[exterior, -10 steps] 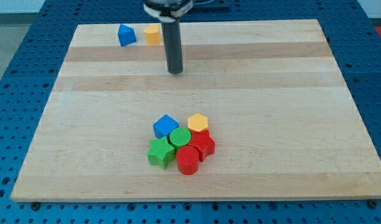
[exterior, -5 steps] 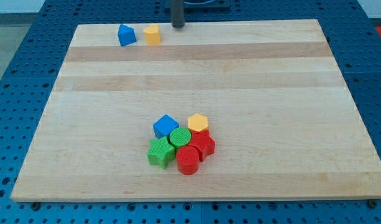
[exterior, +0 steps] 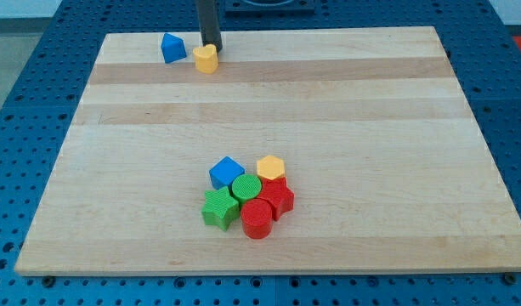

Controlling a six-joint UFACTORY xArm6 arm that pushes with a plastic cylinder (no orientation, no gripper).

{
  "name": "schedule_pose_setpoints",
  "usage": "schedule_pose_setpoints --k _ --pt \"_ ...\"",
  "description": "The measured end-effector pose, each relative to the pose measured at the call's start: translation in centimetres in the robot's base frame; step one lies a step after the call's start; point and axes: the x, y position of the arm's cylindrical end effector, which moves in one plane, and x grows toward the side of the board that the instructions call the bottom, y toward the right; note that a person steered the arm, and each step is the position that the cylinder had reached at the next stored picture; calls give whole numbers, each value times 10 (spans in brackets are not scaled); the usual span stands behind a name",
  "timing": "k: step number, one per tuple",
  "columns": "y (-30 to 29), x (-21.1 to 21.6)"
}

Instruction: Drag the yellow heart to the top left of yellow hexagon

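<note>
Right now the tip [exterior: 211, 46] is sitting at the frame's upper left, touching the upper edge of the yellow heart [exterior: 206, 59], so the yellow hexagon [exterior: 270, 167] is lying well below and rightward; no gripper is present.

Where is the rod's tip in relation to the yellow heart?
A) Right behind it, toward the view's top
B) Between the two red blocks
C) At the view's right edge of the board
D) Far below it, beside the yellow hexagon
A: my tip sits right at the top edge of the yellow heart, far from the yellow hexagon in the cluster.
</note>
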Motion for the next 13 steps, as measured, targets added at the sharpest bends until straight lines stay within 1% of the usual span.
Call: schedule_pose_setpoints --k 1,3,5,8,10,12,13 --pt "0 23" --pt "-24 29" --pt "-36 72" --pt "-36 137" --pt "-1 142" --pt "55 142" --pt "74 150"
